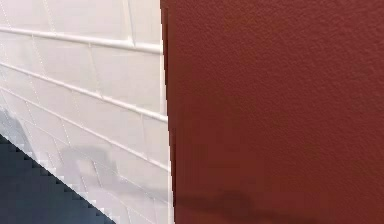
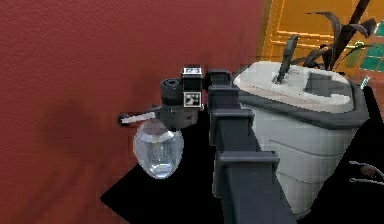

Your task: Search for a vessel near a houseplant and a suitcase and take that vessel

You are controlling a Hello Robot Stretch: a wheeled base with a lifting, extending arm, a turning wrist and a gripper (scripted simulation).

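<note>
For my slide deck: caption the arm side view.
End effector holds a clear rounded glass vessel near a grey hard-shell suitcase, red wall behind.

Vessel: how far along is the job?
Done: the search, with the suitcase and houseplant close by. In hand: the clear vessel hangs at the end effector, clear of every surface. Left: nothing I can see.

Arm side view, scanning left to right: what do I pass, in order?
Red wall → clear glass vessel → dark arm bar → grey suitcase → houseplant at the right edge.
</note>
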